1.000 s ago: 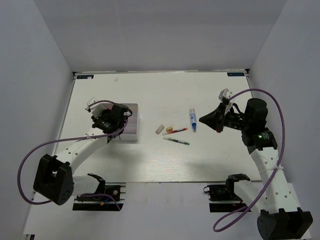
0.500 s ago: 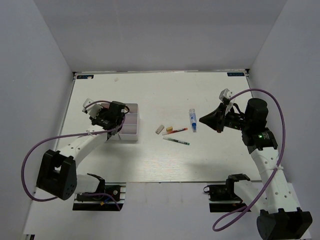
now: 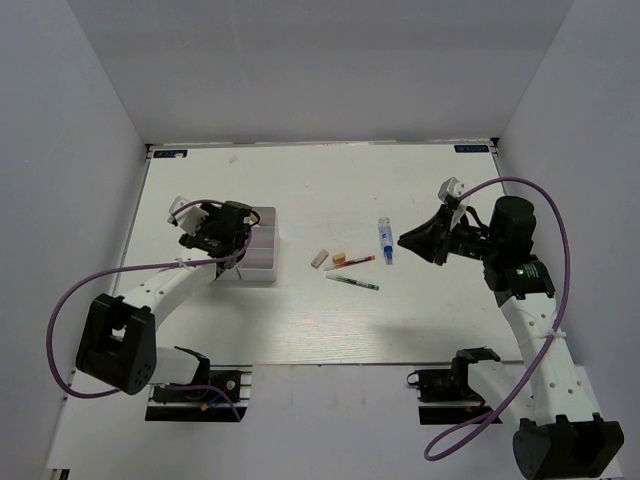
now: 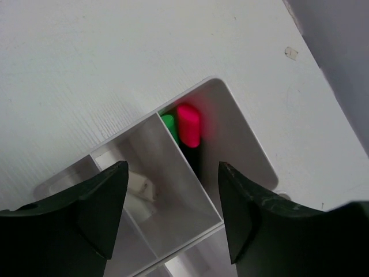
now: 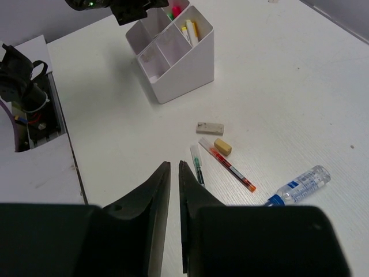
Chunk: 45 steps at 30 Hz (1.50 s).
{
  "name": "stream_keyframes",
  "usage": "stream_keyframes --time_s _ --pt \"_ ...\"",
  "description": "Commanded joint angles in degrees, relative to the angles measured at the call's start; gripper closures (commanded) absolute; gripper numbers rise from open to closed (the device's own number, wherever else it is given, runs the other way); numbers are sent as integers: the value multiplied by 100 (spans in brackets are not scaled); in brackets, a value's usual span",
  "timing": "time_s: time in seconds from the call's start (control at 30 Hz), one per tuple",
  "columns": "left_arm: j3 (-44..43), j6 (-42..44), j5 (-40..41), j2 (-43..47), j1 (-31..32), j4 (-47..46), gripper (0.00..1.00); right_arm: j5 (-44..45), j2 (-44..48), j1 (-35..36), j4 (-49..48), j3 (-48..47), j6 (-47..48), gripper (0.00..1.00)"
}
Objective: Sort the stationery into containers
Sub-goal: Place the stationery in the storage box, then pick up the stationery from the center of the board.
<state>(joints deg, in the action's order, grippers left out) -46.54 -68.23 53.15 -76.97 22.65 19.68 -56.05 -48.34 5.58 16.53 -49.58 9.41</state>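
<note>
White-grey plastic is taking centre stage on the left half of the table (image 3: 300,180), where the divided tray (image 3: 262,250) is sitting beneath the left gripper (image 4: 172,170). Seen from the left wrist, that claw is hanging directly above the compartments with its 2 fingers (image 4: 98,202) spread wide and gripping nothing. Below it, a pink-ended highlighter (image 4: 188,125) and a green-ended highlighter (image 4: 168,124) are standing together in 1 corner compartment, while a small white eraser (image 4: 142,186) is lying in the compartment next to it. From the right wrist view, yellow and white pens (image 5: 191,32) are poking out of another compartment of the same tray.

The right gripper (image 5: 174,164) is hovering above the table's right half, well apart from the tray, its fingers parted by only a thin slit and carrying nothing. The unsorted stationery is lying between the 2 arms near the table's middle: a pale eraser (image 3: 320,258) just beside a yellow eraser (image 3: 339,258), a red pen (image 3: 352,263) running rightward from the yellow eraser, a green pen (image 3: 352,283) just nearer the arms, and a blue-labelled white tube (image 3: 385,241) lying flat closest to the right claw.
</note>
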Motion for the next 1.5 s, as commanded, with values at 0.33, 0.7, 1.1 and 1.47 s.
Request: stream_keyframes --time_s 0.33,0.7,1.1,1.47 --pt "-513 1871 -1787 1052 -24 -157 10 -108 -377 48 603 -25 1059 52" --pt "-874 5150 -6315 1957 55 220 0 1709 -2294 812 1065 -438 2531 56" --pt "444 5786 -7063 3530 2 9 16 2861 -3769 1709 940 -1290 3665 56" --pt "515 5733 -7116 4014 2 115 3 5576 -5132 1832 245 -2574 1468 42"
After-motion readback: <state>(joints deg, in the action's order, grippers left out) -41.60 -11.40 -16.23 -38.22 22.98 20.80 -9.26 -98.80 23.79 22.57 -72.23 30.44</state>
